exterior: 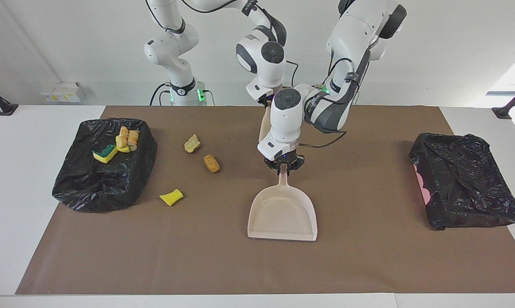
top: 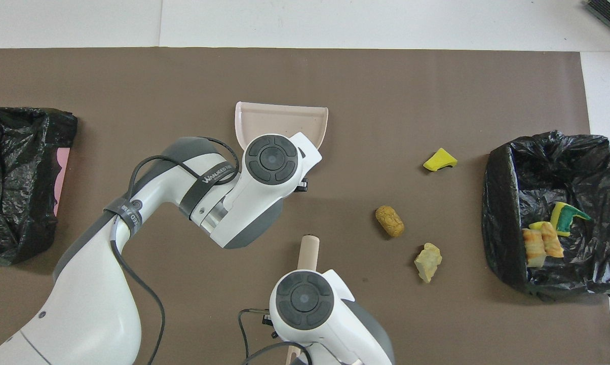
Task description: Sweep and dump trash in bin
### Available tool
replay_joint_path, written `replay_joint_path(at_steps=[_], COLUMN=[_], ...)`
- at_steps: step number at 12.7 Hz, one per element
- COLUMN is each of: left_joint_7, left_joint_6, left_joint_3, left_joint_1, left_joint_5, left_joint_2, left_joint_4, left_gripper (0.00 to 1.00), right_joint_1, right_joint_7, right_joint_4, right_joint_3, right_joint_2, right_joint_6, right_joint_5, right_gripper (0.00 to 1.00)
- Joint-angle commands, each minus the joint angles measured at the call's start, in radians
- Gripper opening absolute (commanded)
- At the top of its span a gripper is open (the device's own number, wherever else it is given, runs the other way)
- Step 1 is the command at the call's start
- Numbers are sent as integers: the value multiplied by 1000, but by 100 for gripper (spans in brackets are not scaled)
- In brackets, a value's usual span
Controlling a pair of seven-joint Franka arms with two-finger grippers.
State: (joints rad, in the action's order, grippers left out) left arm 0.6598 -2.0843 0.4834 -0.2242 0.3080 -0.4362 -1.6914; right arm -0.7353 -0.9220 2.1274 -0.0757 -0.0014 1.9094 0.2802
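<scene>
Facing view: a brown mat [exterior: 257, 265] covers a white table, with two white robot arms at the top of the frame. At frame centre, the left gripper [exterior: 284, 167] points straight down, its fingers pinching the handle of a beige dustpan [exterior: 282, 218]. The pan lies flat on the mat, its wide mouth toward the lower edge of the frame. Just above and partly hidden by that arm, the right gripper [exterior: 264, 102] is pressed together on a beige brush [exterior: 264, 126], of which only a strip of the head shows. At mid left stands a bin lined with a black bag [exterior: 105, 179]. Several pieces of trash lie in it: a yellow and green sponge piece [exterior: 104, 153] and golden bread-like pieces [exterior: 128, 139]. Three pieces lie loose on the mat between bin and dustpan: a beige lump [exterior: 192, 143], a golden-brown piece [exterior: 211, 163] and a yellow sponge piece [exterior: 171, 197]. A second black-lined bin [exterior: 465, 186] sits at mid right.

Overhead view: the left arm enters from the lower left and its wrist covers the dustpan's [top: 281, 117] handle at centre. At the bottom centre, the brush head [top: 307, 252] sticks up from under the right arm's wrist. The loose yellow sponge piece [top: 440, 160], golden-brown piece [top: 389, 221] and beige lump [top: 428, 261] lie right of centre, and the filled bin [top: 502, 213] stands at the right edge.
</scene>
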Motion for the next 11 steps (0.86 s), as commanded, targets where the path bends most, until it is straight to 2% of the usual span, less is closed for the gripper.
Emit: replay_joint_path(at_steps=[1, 4, 7, 9, 11], left_joint_7=[-81, -412, -822, -1055, -1198], left_joint_6=[56, 160, 242, 295, 287], left_joint_3=[9, 9, 0, -20, -31], left_joint_1=[25, 68, 149, 166, 166], left_joint_5=[8, -4, -93, -102, -102], left_joint_2=[57, 102, 166, 188, 192], left_joint_4=[-8, -7, -8, -8, -17], left_gripper=[2, 0, 0, 0, 0], right_joint_1=[120, 226, 321, 352, 384], right_joint_7=[8, -37, -40, -40, -41], right_joint_4=[11, 14, 37, 101, 173], right_joint_3=[-6, -2, -2, -6, -7], right_joint_2=[-87, -95, -109, -149, -193], right_joint_6=[-97, -171, -277, -273, -268], right_joint_5=[11, -19, -88, -177, -188], right_gripper=[0, 0, 0, 0, 0])
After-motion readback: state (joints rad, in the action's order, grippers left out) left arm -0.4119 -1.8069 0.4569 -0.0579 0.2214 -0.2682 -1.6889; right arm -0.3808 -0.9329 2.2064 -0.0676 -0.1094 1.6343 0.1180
